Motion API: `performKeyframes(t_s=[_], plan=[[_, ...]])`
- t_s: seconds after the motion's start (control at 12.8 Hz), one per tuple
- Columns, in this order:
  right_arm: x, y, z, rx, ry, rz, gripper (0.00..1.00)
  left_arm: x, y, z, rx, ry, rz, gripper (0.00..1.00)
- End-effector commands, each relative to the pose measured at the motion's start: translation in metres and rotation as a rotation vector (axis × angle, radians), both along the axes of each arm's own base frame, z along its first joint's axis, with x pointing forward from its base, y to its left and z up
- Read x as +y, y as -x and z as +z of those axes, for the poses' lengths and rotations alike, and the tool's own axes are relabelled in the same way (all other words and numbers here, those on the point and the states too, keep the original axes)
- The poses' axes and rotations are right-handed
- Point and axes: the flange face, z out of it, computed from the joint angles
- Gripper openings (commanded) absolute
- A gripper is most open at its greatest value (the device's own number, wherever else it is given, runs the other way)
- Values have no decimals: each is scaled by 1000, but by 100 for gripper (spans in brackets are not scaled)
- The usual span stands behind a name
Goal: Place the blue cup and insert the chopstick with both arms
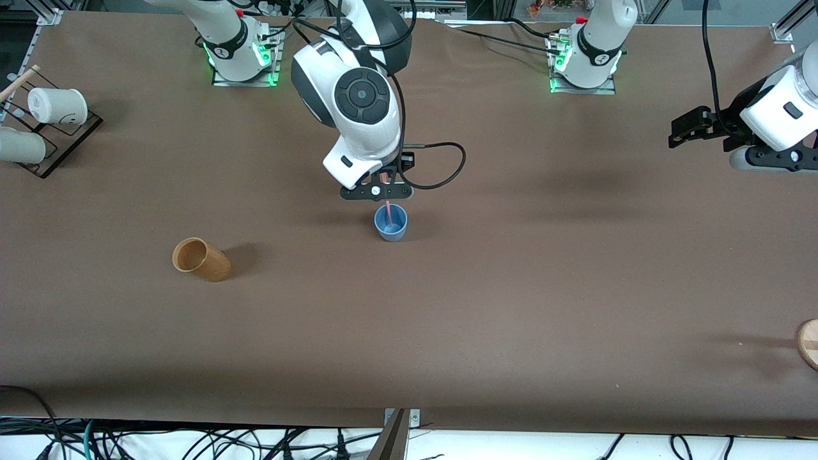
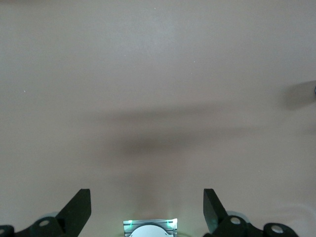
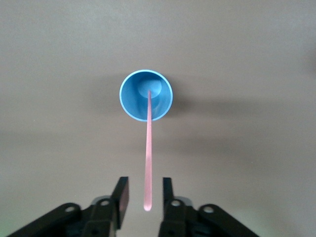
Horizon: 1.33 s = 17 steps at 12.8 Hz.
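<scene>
The blue cup (image 1: 390, 223) stands upright near the middle of the table. The pale pink chopstick (image 1: 387, 211) stands in it, its lower end on the cup's bottom. My right gripper (image 1: 377, 190) hangs over the cup, open. In the right wrist view the chopstick (image 3: 148, 148) rises out of the cup (image 3: 160, 96) and its top end sits between the right gripper's (image 3: 145, 195) fingers, with a gap on each side. My left gripper (image 1: 679, 131) waits, open and empty, over the left arm's end of the table; its wrist view (image 2: 147, 207) shows only bare table.
An orange-brown cup (image 1: 201, 259) stands upright toward the right arm's end, nearer the front camera than the blue cup. A black rack with white cups (image 1: 57, 105) stands at that end's edge. A round wooden object (image 1: 808, 344) shows at the left arm's end.
</scene>
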Motion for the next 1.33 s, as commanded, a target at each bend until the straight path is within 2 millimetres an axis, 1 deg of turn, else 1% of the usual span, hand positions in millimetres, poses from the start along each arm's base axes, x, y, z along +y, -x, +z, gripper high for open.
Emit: performKeyframes(t_s=[0.0, 0.08, 0.16, 0.23, 0.31, 0.39, 0.47, 0.63, 0.7, 0.78, 0.94, 1.09, 1.25], plan=[[-3, -10, 10, -10, -25, 1, 100, 3, -3, 5, -12, 2, -14, 100], [-6, -13, 14, -16, -29, 1, 100, 3, -3, 5, -12, 2, -14, 100], [-15, -21, 21, -26, -40, 24, 100, 3, -3, 5, -12, 2, -14, 100], [-27, -29, 22, -24, -42, 42, 100, 3, -3, 5, -12, 2, -14, 100], [-46, -43, 24, -22, -49, 51, 100, 3, -3, 5, -12, 2, -14, 100], [-63, -52, 37, -36, -67, 56, 100, 3, -4, 4, -12, 2, -14, 100], [-79, -62, 43, -44, -72, 58, 100, 3, -4, 4, -12, 2, -14, 100], [-114, -83, 45, -55, -74, 76, 100, 3, -4, 4, -12, 2, -14, 100], [-131, -90, 50, -65, -66, 73, 100, 3, -4, 4, -12, 2, -14, 100], [-153, -100, 54, -80, -47, 39, 100, 3, -4, 4, -12, 1, -14, 100], [-186, -108, 50, -74, -15, -7, 100, 3, -4, 4, -12, 1, -14, 100], [-223, -117, 41, -57, 6, 6, 100, 3, -4, 4, -12, -2, -14, 100], [-248, -123, 39, -52, 22, -28, 100, 3, -4, 4, -12, -2, -14, 100]])
